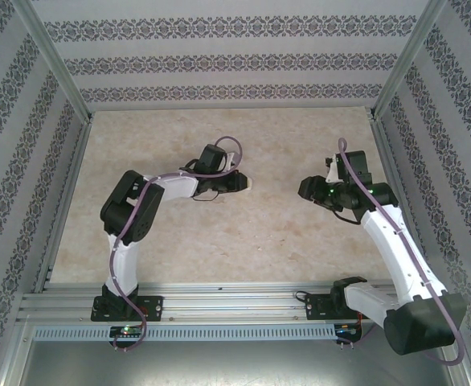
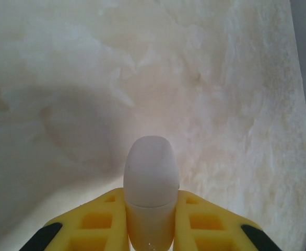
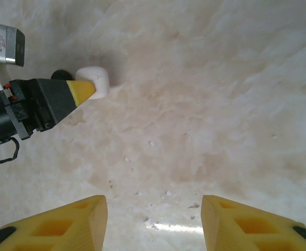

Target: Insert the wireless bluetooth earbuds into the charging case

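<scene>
The charging case (image 2: 151, 175) is a glossy white pebble with its lid closed, so its inside is hidden. My left gripper (image 2: 151, 203) is shut on it, a yellow finger pressed against each side, and the case's rounded top sticks out beyond them. In the right wrist view the same case (image 3: 97, 79) pokes past the left arm's yellow fingertips (image 3: 83, 89), just above the table. My right gripper (image 3: 154, 219) stands open over bare tabletop with nothing between its fingers. From above, the left gripper (image 1: 242, 183) and the right gripper (image 1: 306, 190) face each other across a gap mid-table.
The table (image 1: 243, 233) is a pale marbled surface. Patterned walls (image 1: 219, 60) and aluminium posts (image 1: 55, 60) close it in at the back and both sides. A metal rail (image 1: 219, 301) runs along the near edge by the arm bases.
</scene>
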Available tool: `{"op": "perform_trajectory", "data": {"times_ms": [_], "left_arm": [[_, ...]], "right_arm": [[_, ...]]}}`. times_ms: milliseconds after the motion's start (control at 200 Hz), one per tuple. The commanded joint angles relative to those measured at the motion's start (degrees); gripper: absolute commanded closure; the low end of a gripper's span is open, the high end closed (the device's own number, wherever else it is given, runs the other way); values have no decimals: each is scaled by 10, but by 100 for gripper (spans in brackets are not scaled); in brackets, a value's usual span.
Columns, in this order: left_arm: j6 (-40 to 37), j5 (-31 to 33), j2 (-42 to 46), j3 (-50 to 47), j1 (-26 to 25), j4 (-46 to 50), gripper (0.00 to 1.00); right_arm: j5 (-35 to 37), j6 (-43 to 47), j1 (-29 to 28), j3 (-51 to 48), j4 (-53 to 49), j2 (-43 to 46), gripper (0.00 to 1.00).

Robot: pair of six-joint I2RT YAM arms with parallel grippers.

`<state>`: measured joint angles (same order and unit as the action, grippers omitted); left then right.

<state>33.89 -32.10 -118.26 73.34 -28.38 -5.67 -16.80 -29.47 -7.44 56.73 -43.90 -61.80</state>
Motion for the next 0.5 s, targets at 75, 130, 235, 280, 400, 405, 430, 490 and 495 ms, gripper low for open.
{"op": "perform_trajectory", "data": {"times_ms": [75, 130, 235, 280, 400, 405, 430, 490, 495], "left_arm": [[-19, 13, -34, 65, 3, 44, 82], [-32, 19, -40, 79, 3, 66, 79], [-47, 27, -43, 91, 3, 83, 73], [-54, 30, -43, 95, 3, 90, 71], [-78, 35, -39, 105, 3, 111, 65], [-79, 36, -38, 105, 3, 112, 65], [-85, 38, -36, 108, 3, 118, 64], [-100, 40, -29, 114, 4, 132, 62], [-102, 40, -28, 114, 5, 133, 62]], "right_arm": [[9, 37, 24, 6, 4, -11, 48], [17, 45, 23, 14, -2, -9, 48], [34, 62, 24, 18, -4, -1, 48], [38, 65, 25, 17, -4, 4, 48], [43, 74, 28, 9, 6, 16, 48], [44, 75, 28, 8, 6, 16, 48], [45, 76, 28, 7, 9, 19, 47], [50, 79, 28, 3, 15, 27, 46], [50, 79, 29, 2, 15, 28, 46]]}}
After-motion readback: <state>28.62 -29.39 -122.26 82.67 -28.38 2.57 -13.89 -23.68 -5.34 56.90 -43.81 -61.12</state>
